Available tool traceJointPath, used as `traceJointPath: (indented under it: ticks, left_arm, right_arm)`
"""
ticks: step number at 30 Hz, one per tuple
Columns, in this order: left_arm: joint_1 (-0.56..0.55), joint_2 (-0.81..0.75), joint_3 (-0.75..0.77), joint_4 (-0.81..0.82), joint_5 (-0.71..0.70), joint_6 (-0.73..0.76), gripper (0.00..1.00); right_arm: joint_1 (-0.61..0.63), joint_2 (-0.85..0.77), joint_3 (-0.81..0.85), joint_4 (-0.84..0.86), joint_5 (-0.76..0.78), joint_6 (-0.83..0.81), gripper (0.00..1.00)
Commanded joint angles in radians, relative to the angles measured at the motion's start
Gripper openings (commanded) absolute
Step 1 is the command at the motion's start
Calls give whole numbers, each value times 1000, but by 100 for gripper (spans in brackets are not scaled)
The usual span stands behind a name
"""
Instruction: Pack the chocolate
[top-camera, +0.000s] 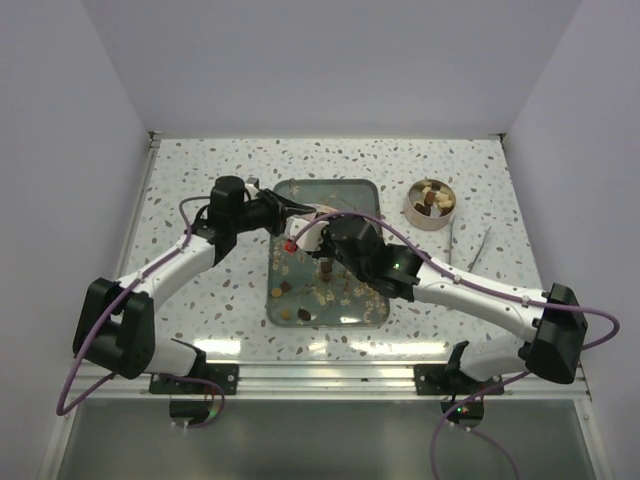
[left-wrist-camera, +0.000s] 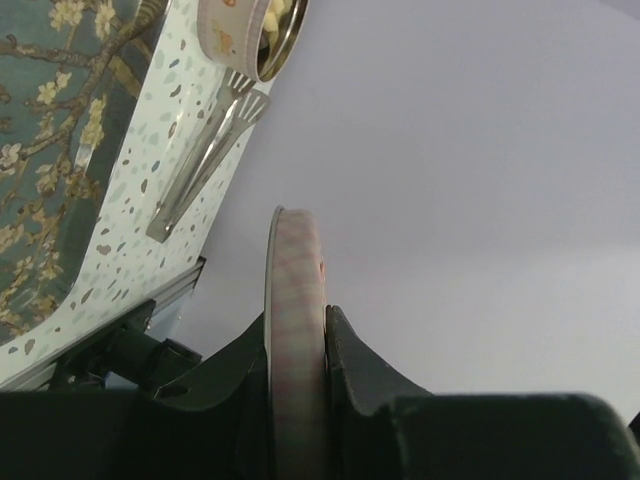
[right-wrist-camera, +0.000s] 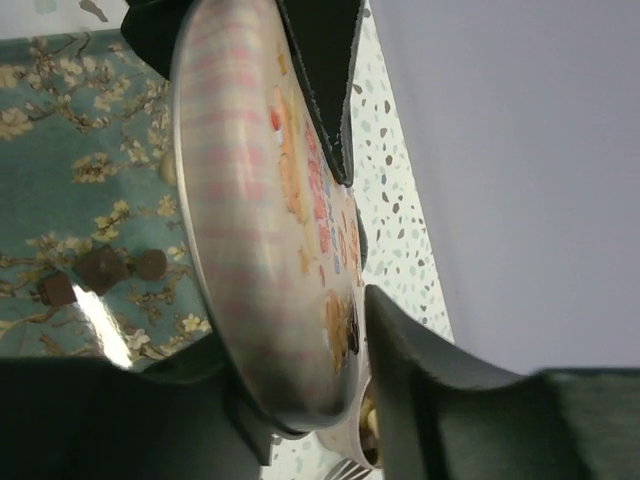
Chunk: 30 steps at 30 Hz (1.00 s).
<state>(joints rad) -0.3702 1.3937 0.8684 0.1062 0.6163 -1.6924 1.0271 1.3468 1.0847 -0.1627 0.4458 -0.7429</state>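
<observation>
A round tin lid (top-camera: 310, 222) with a pink plaid rim and a printed top stands on edge above the floral tray (top-camera: 330, 195). My left gripper (top-camera: 295, 212) is shut on it; in the left wrist view the lid (left-wrist-camera: 295, 300) sits tight between the jaws of the gripper (left-wrist-camera: 297, 340). My right gripper (top-camera: 318, 232) is opening round the lid (right-wrist-camera: 250, 200) from the other side, at its lower edge (right-wrist-camera: 320, 370). Brown chocolates (top-camera: 285, 287) lie on the tray and also show in the right wrist view (right-wrist-camera: 105, 268). The round tin (top-camera: 432, 203) at the back right holds several chocolates.
Metal tongs (top-camera: 478, 250) lie on the speckled table right of the tray, below the tin. They also show in the left wrist view (left-wrist-camera: 205, 155) beside the tin (left-wrist-camera: 250, 35). Pale blossoms are printed on the tray. White walls close in the table.
</observation>
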Motion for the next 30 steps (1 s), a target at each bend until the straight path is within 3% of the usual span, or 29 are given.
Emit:
traceJointPath:
  ticks: [1, 3, 8, 9, 15, 20, 24, 27, 30]
  left_arm:
    - [-29, -15, -57, 113, 94, 47, 0]
    - [-29, -15, -63, 128, 99, 31, 0]
    - [-27, -21, -107, 248, 96, -47, 0]
    - [-26, -27, -127, 291, 92, -61, 0]
    - [28, -21, -149, 379, 71, -41, 0]
    - [82, -2, -79, 310, 63, 161, 0]
    - [83, 8, -11, 234, 56, 353, 0]
    - [83, -15, -16, 282, 53, 407, 0]
    - [83, -25, -20, 335, 74, 431, 0]
  right_arm:
    - [-12, -34, 35, 180, 48, 60, 48]
    - [-12, -41, 26, 192, 67, 60, 59]
    - [-12, -78, -20, 207, 122, 60, 64]
    - [-12, -99, -26, 200, 135, 59, 74]
    - [-13, -267, -97, 114, 252, 123, 76]
    - [-12, -420, -105, -36, 271, 284, 79]
    - [-15, -396, -21, -127, 318, 456, 82]
    - [-41, -315, 84, -224, 236, 653, 78]
    - [-122, -221, 157, -273, 10, 871, 75]
